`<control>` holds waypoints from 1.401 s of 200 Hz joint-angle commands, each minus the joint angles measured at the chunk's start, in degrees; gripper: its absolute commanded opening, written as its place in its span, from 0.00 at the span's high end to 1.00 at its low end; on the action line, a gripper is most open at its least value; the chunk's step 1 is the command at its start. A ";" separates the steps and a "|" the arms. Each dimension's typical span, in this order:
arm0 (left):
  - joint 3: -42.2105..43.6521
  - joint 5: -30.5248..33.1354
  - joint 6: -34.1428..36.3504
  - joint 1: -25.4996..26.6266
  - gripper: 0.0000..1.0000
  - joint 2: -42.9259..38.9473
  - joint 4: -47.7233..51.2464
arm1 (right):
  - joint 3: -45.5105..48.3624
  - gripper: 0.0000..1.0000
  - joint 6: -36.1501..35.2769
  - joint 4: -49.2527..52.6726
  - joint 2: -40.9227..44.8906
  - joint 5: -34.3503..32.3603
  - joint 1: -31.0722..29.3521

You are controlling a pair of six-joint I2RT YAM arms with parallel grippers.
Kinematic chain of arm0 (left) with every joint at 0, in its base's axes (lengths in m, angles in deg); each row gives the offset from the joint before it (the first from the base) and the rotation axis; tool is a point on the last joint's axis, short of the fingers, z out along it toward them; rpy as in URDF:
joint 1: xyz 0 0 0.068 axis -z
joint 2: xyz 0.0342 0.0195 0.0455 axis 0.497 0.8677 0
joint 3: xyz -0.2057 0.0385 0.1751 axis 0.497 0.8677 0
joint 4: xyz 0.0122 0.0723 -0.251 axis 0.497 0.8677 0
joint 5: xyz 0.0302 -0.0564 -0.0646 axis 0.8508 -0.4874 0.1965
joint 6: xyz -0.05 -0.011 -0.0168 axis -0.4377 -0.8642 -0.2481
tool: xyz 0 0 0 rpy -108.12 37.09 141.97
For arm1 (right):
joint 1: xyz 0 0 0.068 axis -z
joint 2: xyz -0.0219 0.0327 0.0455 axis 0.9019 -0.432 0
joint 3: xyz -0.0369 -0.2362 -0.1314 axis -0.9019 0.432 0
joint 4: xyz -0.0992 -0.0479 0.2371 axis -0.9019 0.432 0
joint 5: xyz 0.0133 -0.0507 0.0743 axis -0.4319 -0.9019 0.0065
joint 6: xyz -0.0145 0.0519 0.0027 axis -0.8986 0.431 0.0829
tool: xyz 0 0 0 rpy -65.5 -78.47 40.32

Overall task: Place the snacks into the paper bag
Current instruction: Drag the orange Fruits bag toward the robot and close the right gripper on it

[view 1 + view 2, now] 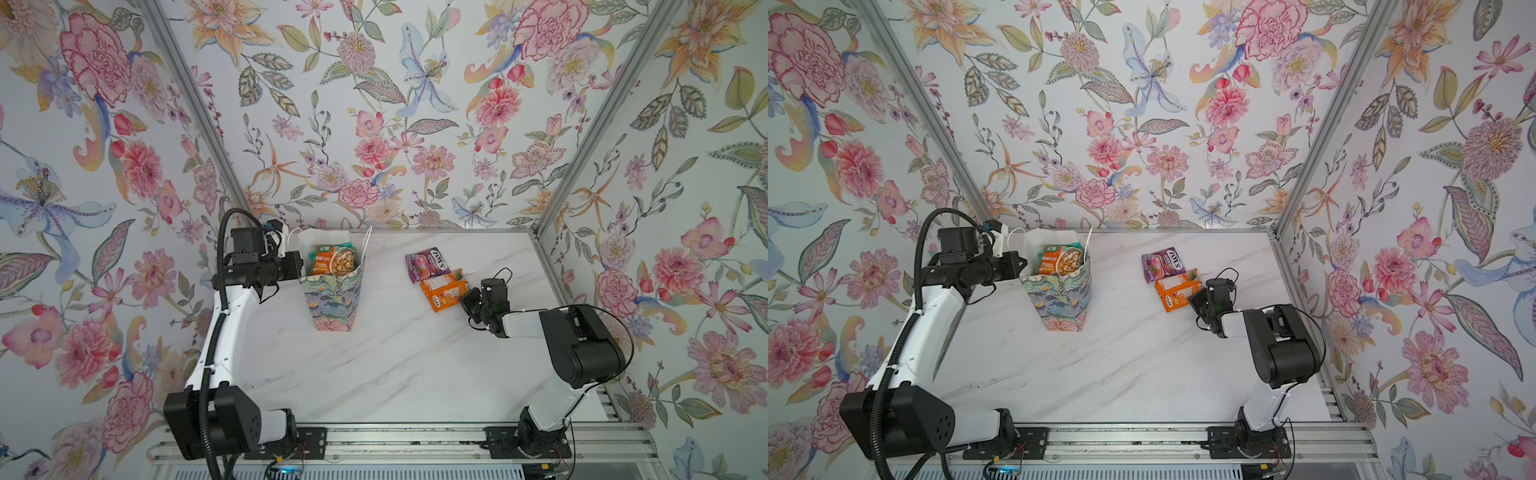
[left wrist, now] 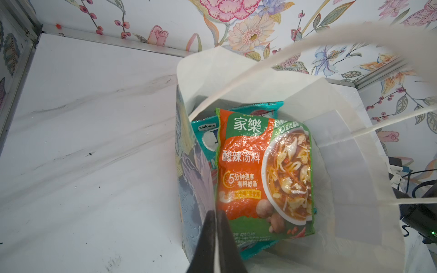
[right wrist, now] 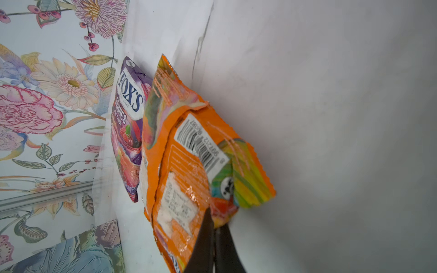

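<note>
Right wrist: purple packet (image 3: 127,123) touching orange pouch (image 3: 186,153)

In the right gripper (image 3: 214,222), the orange packet (image 3: 189,165) is glossy, crinkled plastic film; the purple packet (image 3: 128,132) beyond it is equally glossy. The bag (image 2: 354,153): matt white paper inside, outside possibly embossed. The table (image 2: 94,141): smooth, marble-look.
</note>
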 commanded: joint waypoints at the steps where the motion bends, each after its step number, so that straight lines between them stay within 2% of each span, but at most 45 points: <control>1: -1.10 0.02 0.96 0.33 0.97 0.54 2.05 | -0.65 1.00 -3.11 2.55 2.92 -1.72 -0.47; 52: -0.66 -0.03 0.83 0.33 0.97 0.27 1.97 | -1.98 1.00 -12.35 8.93 8.26 1.41 -3.55; 98: -0.39 -0.16 0.74 0.34 0.97 0.00 1.75 | -5.40 1.00 -21.39 16.12 11.54 10.88 -7.61; 138: -0.09 -0.35 0.70 0.34 0.97 -0.34 1.66 | -11.15 1.00 -31.23 25.04 8.44 23.29 -11.38; 163: 0.30 -0.67 0.52 0.36 0.97 -0.52 1.35 | -15.39 1.00 -37.10 32.97 3.46 27.11 -13.54; 189: 0.22 -0.44 0.61 0.35 0.97 -0.87 1.69 | -15.87 0.96 -36.13 34.21 1.31 25.58 -13.82; 195: 0.18 -0.28 0.69 0.38 0.97 -0.96 1.77 | -15.85 0.91 -35.60 34.17 1.16 24.72 -13.70; 205: 0.14 -0.16 0.70 0.33 0.97 -1.05 1.86 | -15.85 0.78 -34.38 33.97 1.21 23.39 -13.41; 236: -0.14 -0.31 0.61 0.36 0.97 -0.79 2.05 | -15.38 0.58 -29.43 30.93 1.63 22.05 -12.74; 280: -0.26 -0.07 0.78 0.33 0.97 -0.69 2.05 | -9.35 0.49 -21.69 27.03 4.27 18.87 -13.11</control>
